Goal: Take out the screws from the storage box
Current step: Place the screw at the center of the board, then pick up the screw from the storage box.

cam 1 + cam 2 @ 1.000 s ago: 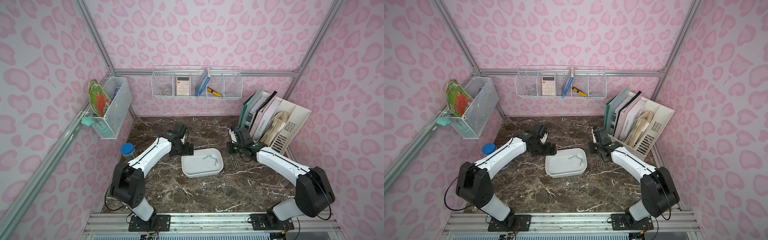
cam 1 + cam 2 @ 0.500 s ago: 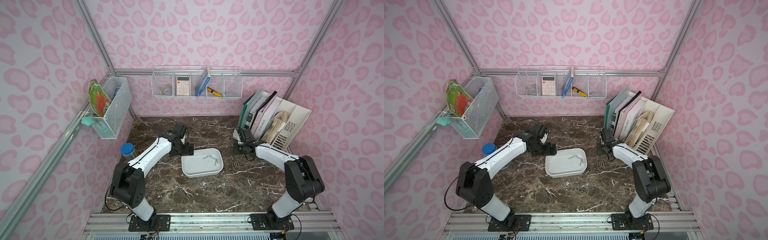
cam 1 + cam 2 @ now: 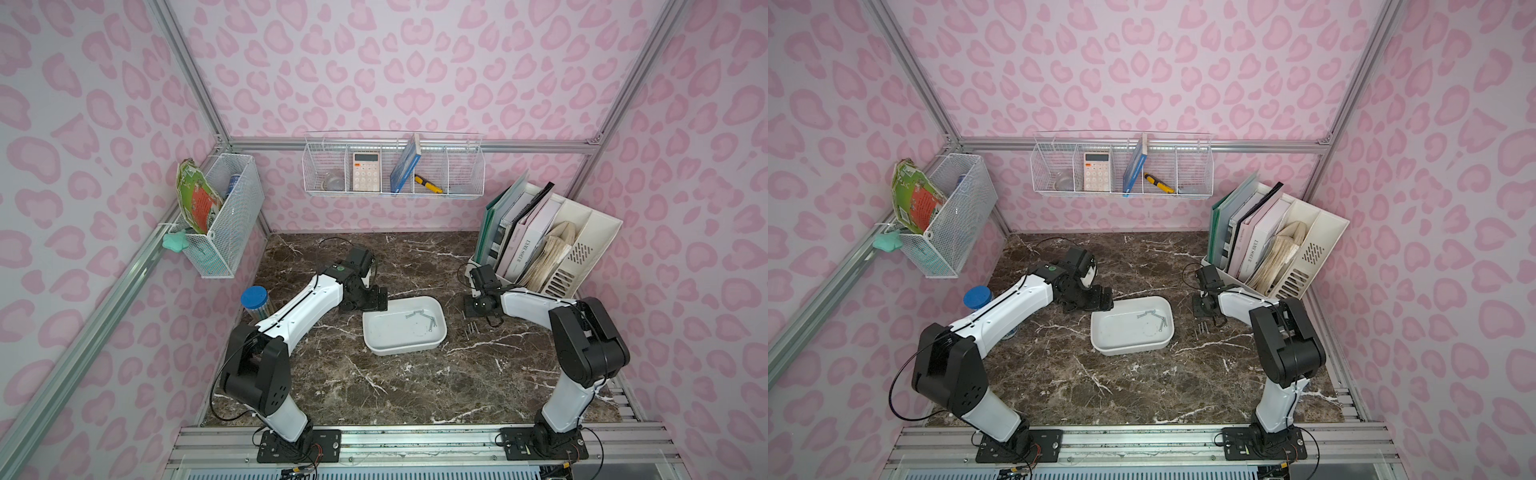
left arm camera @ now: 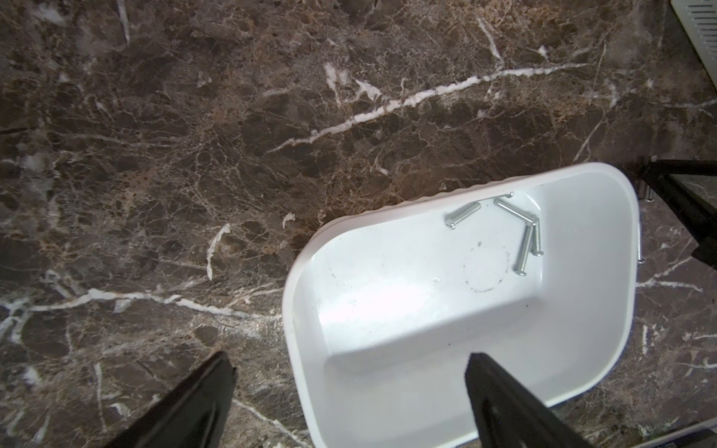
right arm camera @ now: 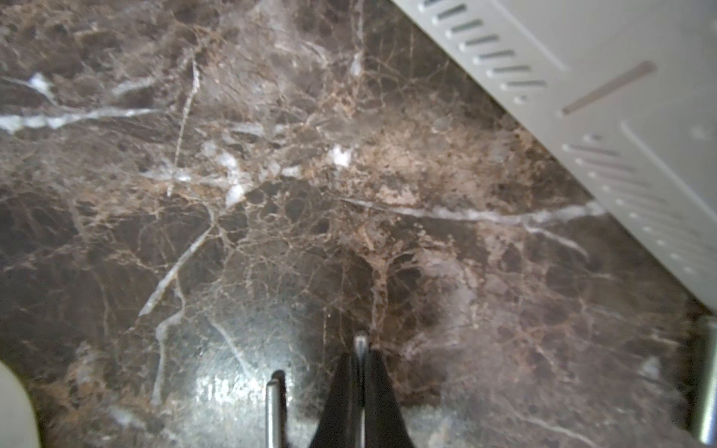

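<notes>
White box (image 3: 390,336): few screws (image 4: 523,240) remaining, toward far corner. Left gripper (image 4: 351,360) spread, empty, over box's rim (descent could nudge box). Right gripper (image 5: 361,357) pinching screw (image 5: 361,343), shallow hold, low over table (image 5: 271,232) beside laid-out row (image 3: 471,328); slip or roll could scatter row toward file rack (image 3: 582,249).
</notes>
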Controlling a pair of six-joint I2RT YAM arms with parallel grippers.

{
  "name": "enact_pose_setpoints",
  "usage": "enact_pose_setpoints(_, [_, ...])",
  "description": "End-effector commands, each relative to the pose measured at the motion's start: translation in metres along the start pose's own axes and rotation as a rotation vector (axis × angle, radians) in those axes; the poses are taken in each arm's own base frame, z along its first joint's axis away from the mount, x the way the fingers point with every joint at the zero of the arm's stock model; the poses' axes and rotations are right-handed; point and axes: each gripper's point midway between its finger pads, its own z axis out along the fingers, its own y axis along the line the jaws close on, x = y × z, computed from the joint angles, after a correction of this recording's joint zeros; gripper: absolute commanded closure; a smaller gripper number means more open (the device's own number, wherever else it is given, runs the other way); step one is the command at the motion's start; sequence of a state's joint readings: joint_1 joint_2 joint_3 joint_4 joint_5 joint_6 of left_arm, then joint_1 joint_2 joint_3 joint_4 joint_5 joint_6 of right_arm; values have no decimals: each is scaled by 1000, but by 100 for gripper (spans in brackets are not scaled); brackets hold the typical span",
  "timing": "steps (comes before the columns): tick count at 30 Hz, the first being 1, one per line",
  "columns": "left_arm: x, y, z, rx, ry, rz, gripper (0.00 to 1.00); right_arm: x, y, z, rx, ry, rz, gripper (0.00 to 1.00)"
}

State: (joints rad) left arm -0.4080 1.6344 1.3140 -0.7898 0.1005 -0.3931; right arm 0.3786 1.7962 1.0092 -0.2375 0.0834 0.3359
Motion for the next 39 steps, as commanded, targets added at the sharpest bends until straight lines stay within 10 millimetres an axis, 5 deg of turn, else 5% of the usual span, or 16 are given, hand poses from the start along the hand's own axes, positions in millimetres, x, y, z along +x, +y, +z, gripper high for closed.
enact_pose_setpoints(1, [2, 0, -1, 2, 4, 8, 2, 6, -1, 4, 5, 19, 4, 90])
enact_pose_setpoints(8, [-1, 3, -8, -17, -29, 10, 3, 0, 8, -8, -30, -5, 28, 78])
enact_pose_setpoints(14, [-3, 3, -13, -18, -54, 16, 3, -24, 19, -44, -58, -68, 19, 73])
enact_pose_setpoints(20, [-3, -3, -20, 16, -73, 12, 3, -59, 60, -103, -174, -183, -54, 74])
enact_pose_setpoints(24, [-2, -2, -21, 6, -63, 1, 3, -52, 102, -121, -235, -192, -160, 74])
enact_pose_setpoints(30, [-3, -1, -21, 8, -80, -13, 3, -9, 166, -111, -239, -125, -391, 74])
enact_pose_setpoints(39, [-1, 1, -12, -4, -58, -25, 3, 10, 172, -69, -166, -24, -434, 73])
